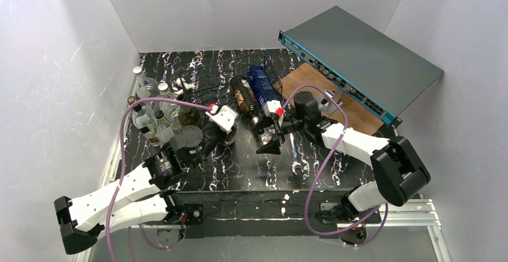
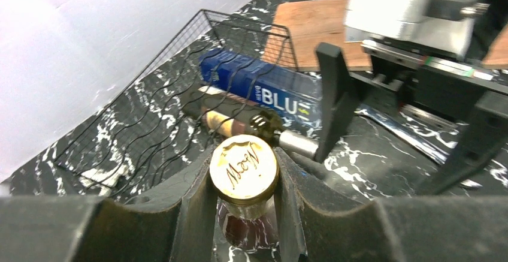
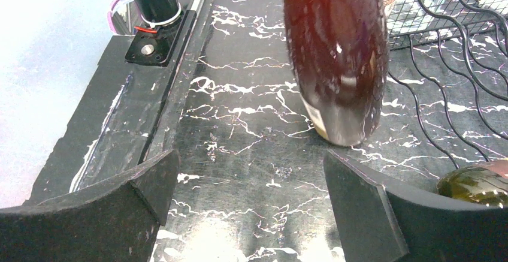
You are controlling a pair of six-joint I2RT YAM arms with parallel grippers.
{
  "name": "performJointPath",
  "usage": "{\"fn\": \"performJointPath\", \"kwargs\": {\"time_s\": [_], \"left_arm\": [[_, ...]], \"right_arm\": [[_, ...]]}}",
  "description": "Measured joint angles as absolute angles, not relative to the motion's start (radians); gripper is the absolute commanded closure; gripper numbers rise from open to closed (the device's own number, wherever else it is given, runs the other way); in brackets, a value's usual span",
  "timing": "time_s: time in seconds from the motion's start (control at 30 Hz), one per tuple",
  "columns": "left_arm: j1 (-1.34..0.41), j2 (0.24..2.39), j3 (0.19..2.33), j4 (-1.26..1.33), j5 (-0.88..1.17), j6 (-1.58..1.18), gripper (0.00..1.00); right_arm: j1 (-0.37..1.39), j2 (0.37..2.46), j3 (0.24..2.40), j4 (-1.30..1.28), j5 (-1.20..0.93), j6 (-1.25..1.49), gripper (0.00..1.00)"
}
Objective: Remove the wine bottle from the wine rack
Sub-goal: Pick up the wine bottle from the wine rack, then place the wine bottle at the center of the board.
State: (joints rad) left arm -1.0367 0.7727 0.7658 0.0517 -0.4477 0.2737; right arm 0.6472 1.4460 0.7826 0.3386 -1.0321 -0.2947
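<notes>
Left gripper (image 2: 244, 155) clamps wine bottle (image 2: 244, 175) by its cap, seemingly beside wine rack (image 2: 239, 34); right gripper (image 3: 251, 169) gapes empty.

White panel walls (image 1: 60, 64) enclosed the table (image 1: 251, 166) on three sides; its top was black with white marble veining, glossy under even light; a brown wooden board (image 1: 311, 76) lay at the far right corner; an aluminium rail (image 1: 419, 217) edged the near side.

The left arm (image 1: 120, 197) and right arm (image 1: 354, 142) have white shells, black joints and looping purple cables (image 1: 122, 142); wedge-shaped black claw fingers (image 3: 371, 214); possibly red wrist tabs
</notes>
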Motion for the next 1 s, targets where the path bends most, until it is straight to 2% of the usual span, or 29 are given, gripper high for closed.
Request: {"fn": "performJointPath", "kwargs": {"time_s": [0.43,1.0], "left_arm": [[-0.855,0.83,0.81,0.059,-0.478,0.152,1.0],[-0.74,0.854,0.84,0.036,-0.466,0.049,1.0]], "right_arm": [[0.635,1.428,0.783,0.338,-1.036,-0.311,0.02],[0.634,1.427,0.783,0.336,-1.04,-0.321,0.02]]}}
